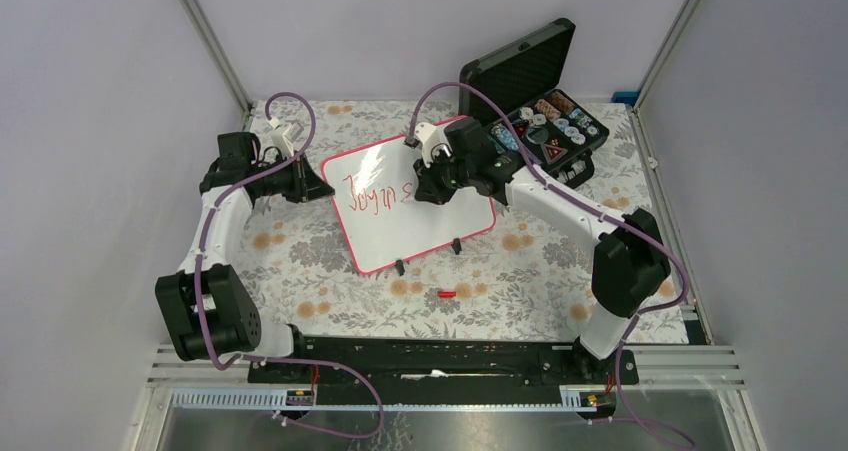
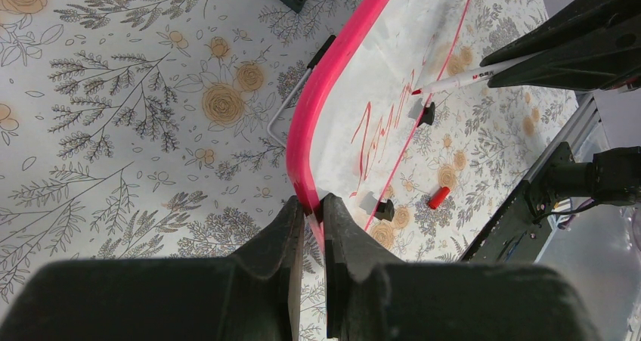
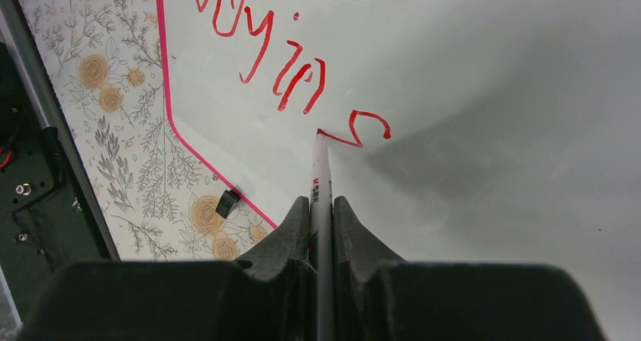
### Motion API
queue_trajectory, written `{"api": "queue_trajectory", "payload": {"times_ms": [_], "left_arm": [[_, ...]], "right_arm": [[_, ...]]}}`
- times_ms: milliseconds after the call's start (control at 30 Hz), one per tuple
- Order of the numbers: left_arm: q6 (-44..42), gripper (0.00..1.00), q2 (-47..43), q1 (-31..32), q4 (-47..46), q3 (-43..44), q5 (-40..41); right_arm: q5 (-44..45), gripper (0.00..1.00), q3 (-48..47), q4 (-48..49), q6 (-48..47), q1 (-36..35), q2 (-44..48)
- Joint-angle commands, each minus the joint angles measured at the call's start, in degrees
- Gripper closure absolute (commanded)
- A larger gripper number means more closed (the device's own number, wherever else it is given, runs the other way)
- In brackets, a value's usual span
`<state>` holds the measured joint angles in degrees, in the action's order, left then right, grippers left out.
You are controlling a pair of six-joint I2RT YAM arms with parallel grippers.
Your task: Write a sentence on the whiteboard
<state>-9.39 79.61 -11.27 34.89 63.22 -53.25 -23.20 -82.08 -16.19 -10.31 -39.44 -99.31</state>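
The whiteboard (image 1: 420,226), white with a pink-red rim, lies tilted on the floral cloth. Red writing (image 1: 372,195) reads "Joy in s"; it shows close up in the right wrist view (image 3: 291,69). My left gripper (image 2: 313,209) is shut on the whiteboard's left rim (image 2: 321,106). My right gripper (image 3: 320,205) is shut on a white marker (image 3: 320,175); its red tip touches the board at the end of the "s" (image 3: 366,128). The marker also shows in the left wrist view (image 2: 469,75). In the top view the right gripper (image 1: 432,183) hovers over the board's middle.
A red marker cap (image 1: 446,294) lies on the cloth in front of the board. An open black case (image 1: 545,121) with small items stands at the back right. Two black clip feet (image 1: 400,267) sit on the board's near rim. Walls close in on both sides.
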Motion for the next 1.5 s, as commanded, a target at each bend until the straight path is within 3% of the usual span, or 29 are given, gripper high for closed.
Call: {"api": "queue_trajectory", "payload": {"times_ms": [0,300,1467], "left_arm": [[-1.4,1.00,-0.6,0.4,-2.8,0.8,0.9],[-1.4,1.00,-0.6,0.4,-2.8,1.1,1.0],[-1.6,1.00,-0.5,0.4,-2.8,1.0,1.2]], "right_arm": [[-0.8,1.00,-3.2,-0.2,0.3,-0.2,0.8],[-4.0,1.00,-0.7,-0.7,0.4,5.3,5.4],[-2.6,1.00,1.3,0.3,-0.2,5.3,2.3]]}}
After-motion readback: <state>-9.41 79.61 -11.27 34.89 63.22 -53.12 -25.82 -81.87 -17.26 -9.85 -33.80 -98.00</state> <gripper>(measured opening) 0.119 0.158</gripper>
